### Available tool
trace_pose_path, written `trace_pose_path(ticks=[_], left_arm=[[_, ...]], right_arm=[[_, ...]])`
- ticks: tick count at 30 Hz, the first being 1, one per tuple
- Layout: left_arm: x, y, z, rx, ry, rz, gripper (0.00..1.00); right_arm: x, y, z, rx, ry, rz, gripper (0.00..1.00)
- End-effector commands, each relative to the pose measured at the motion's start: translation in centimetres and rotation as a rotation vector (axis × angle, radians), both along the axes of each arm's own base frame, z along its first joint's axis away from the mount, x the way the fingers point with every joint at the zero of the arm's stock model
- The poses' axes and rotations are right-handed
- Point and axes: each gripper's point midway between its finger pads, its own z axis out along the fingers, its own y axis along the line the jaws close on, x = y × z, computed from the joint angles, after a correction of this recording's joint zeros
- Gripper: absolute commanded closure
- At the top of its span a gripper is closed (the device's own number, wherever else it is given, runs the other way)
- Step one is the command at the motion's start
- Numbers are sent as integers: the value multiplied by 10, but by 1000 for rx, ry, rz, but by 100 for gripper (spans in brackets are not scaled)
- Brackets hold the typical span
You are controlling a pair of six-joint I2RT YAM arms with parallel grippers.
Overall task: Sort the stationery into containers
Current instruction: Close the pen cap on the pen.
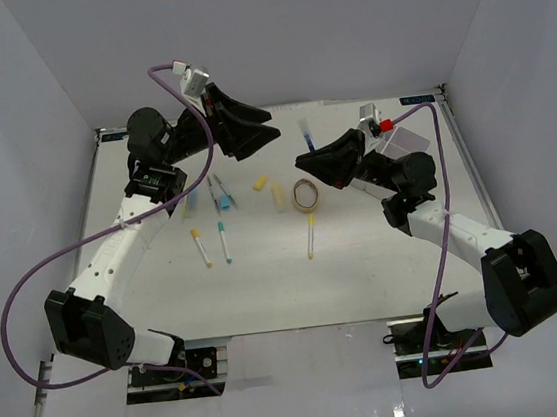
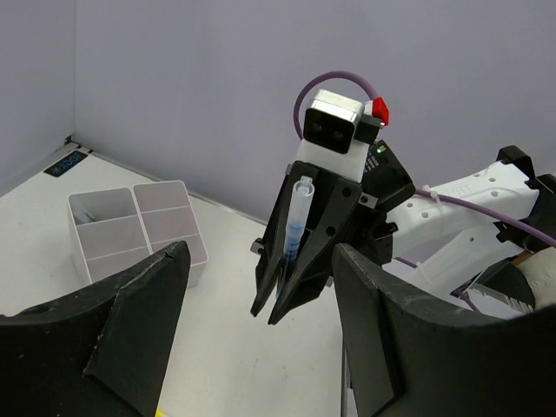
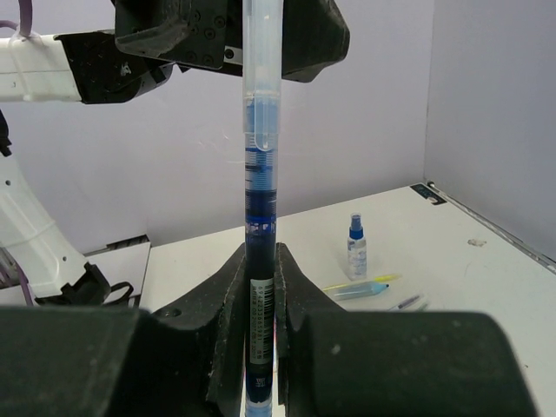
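- Blue pen point(image 3: 259, 217) is standing upright, clamped between the right gripper's point(image 3: 261, 261) fingers, raised above the table point(image 1: 268, 290).
- Left gripper point(image 1: 266, 129) is hanging in the air facing the pen, fingers spread apart, holding nothing.
- White six-compartment tray point(image 2: 174, 234) is sitting on the table.
- Loose pens point(image 1: 224, 243), yellow blocks point(image 1: 260, 182) and a roll of tape are lying mid-table.

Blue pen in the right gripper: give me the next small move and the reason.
Probably bring the left gripper to the blue pen's upper end, keeping the pen still in the right gripper. That gripper is shut on the pen's lower barrel, holding it upright, while the left gripper stands open, its fingers clear of the pen, so nothing else holds it.
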Motion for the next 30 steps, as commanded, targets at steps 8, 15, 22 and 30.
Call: trace_pose_path(ticks=[8,15,22,30], left_arm=[[-9,-32,28,-24,-110,-5,25],[-5,-48,21,-12,-94,10,31],[-4,-57,21,-13,-84,12,49],[-10,-65,22,-11,-98,-7,79]], right_arm=[[-7,0,11,26,-57,28,92],[-8,1,8,19,-54,36,92],[-9,1,7,17,-53,40,92],[-9,1,6,16,-52,38,92]])
